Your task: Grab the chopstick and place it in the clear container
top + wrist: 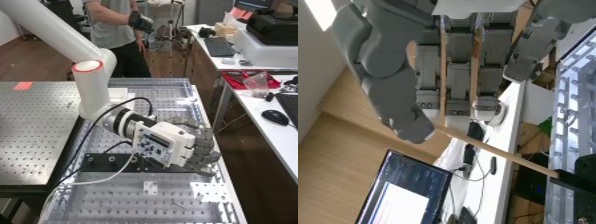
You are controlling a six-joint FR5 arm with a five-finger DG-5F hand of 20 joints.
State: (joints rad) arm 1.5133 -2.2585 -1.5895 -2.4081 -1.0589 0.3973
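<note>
In the high view, the hand (pixel 203 150) is over the right side of the perforated bench, beside a black block (pixel 106 162). In the wrist view, the hand (pixel 457 80) has its thumb tip against the top end of a thin wooden chopstick (pixel 497 150), with fingertips close along the other side; it appears pinched there. The chopstick's far end meets a narrow black piece (pixel 577 183) beside the block. The thumb hides the chopstick's held end. I cannot make out a clear container.
A clear perforated panel (pixel 176 200) covers the bench around the block. Cables (pixel 100 182) loop beside the arm. A side desk (pixel 256 117) on the right carries a mouse, keyboards and a red tray (pixel 233 79). A monitor (pixel 404 192) stands beyond the hand.
</note>
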